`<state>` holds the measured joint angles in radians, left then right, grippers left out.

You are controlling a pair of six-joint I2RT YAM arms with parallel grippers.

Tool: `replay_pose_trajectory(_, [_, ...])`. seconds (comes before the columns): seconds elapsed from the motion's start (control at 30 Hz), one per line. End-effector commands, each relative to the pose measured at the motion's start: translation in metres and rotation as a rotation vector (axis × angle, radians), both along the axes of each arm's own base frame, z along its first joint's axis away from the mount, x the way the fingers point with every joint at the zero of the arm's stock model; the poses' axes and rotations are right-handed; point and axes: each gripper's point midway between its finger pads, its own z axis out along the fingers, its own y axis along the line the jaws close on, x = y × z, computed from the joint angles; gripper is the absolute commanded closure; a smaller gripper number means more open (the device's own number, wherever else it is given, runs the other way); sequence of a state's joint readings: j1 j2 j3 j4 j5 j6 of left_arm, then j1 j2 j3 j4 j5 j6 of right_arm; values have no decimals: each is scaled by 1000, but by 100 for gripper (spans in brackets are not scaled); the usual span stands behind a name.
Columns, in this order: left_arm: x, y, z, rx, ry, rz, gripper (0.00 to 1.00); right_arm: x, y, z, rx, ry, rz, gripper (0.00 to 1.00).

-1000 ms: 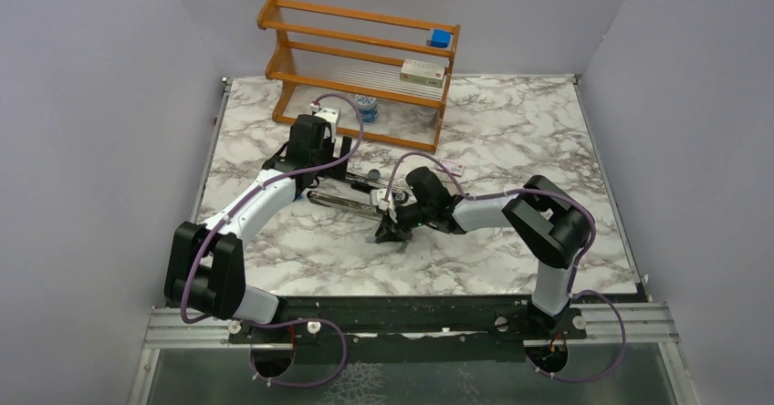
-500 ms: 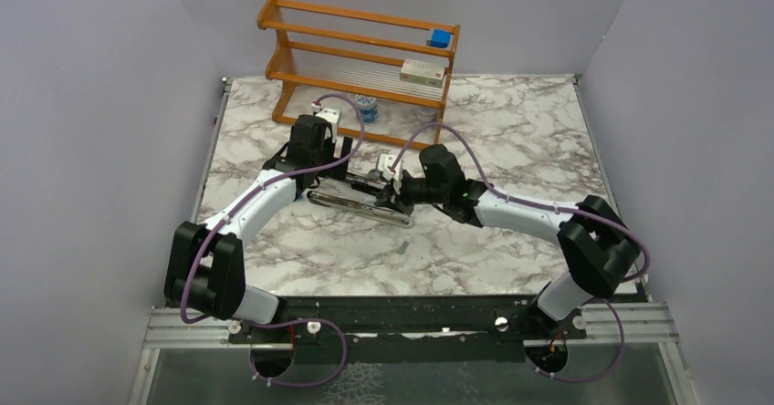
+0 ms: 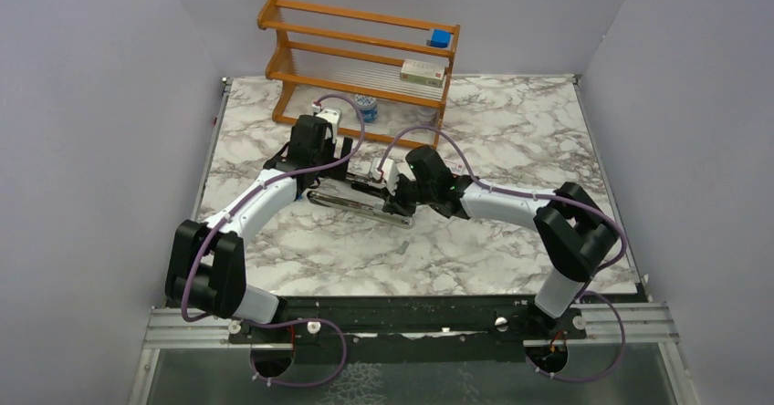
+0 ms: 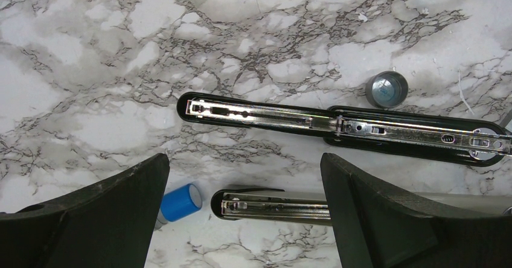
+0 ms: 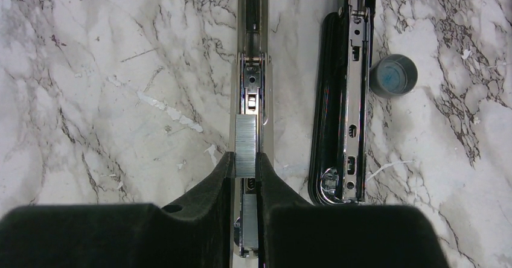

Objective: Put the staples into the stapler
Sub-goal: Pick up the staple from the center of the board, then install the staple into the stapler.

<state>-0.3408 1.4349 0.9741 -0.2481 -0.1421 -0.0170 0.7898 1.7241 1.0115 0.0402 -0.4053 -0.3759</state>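
Two staplers lie opened out on the marble as long bars side by side. In the right wrist view one bar is a silver channel (image 5: pixel 250 69), with a black bar (image 5: pixel 341 111) to its right. My right gripper (image 5: pixel 244 156) is shut on a ribbed grey strip of staples (image 5: pixel 246 141), lined up directly over the silver channel. Lower between its fingers a second grey strip (image 5: pixel 250 222) shows in the channel. My left gripper (image 4: pixel 244 159) hangs open above one end of the staplers (image 4: pixel 272 206), touching nothing. In the top view a small grey strip (image 3: pixel 404 247) lies loose nearer the front.
A wooden rack (image 3: pixel 365 58) stands at the back, with a blue block (image 3: pixel 441 38) and a small box (image 3: pixel 423 72) on it. A grey cap (image 4: pixel 386 89) and a blue cap (image 4: pixel 180 203) lie on the table close to the staplers.
My right gripper has gone from just in front of the silver stapler back over it. The left arm has stayed still.
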Motion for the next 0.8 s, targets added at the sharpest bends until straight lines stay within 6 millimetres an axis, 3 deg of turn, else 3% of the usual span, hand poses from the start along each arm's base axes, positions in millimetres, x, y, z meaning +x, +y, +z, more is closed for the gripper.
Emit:
replay_pose_trajectory(0.0, [7, -1, 8, 8, -32, 1, 1, 8, 0, 1, -26, -12, -15, 99])
replay_pose_trajectory(0.77, [7, -1, 6, 11, -26, -2, 1, 9, -4, -13, -84, 3, -7, 99])
